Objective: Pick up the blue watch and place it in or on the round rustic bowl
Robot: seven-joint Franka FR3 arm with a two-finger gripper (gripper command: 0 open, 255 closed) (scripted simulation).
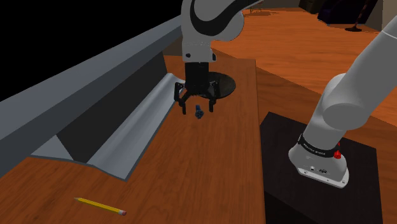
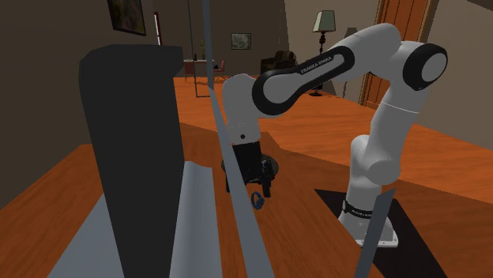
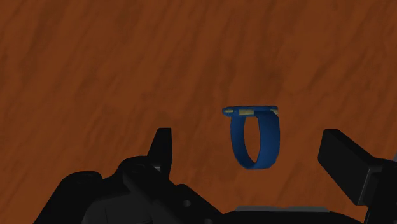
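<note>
The blue watch (image 3: 254, 137) stands on edge on the wooden tabletop, its strap curled into a loop. My black gripper (image 3: 251, 153) is open and hangs just above it, one finger on each side, neither touching it. In the shoulder view the gripper (image 1: 197, 108) points straight down over the watch (image 1: 199, 113). Just beyond it on the table lies the round dark bowl (image 1: 224, 83), partly hidden by the hand. The second exterior view shows the gripper (image 2: 250, 191) right above the watch (image 2: 257, 200).
A long grey sloped structure (image 1: 127, 137) runs along the table at the shoulder view's left. A yellow pencil (image 1: 100, 205) lies near the front edge. The black stand (image 1: 318, 172) sits at the lower right. Bare wood (image 1: 210, 165) stretches between them.
</note>
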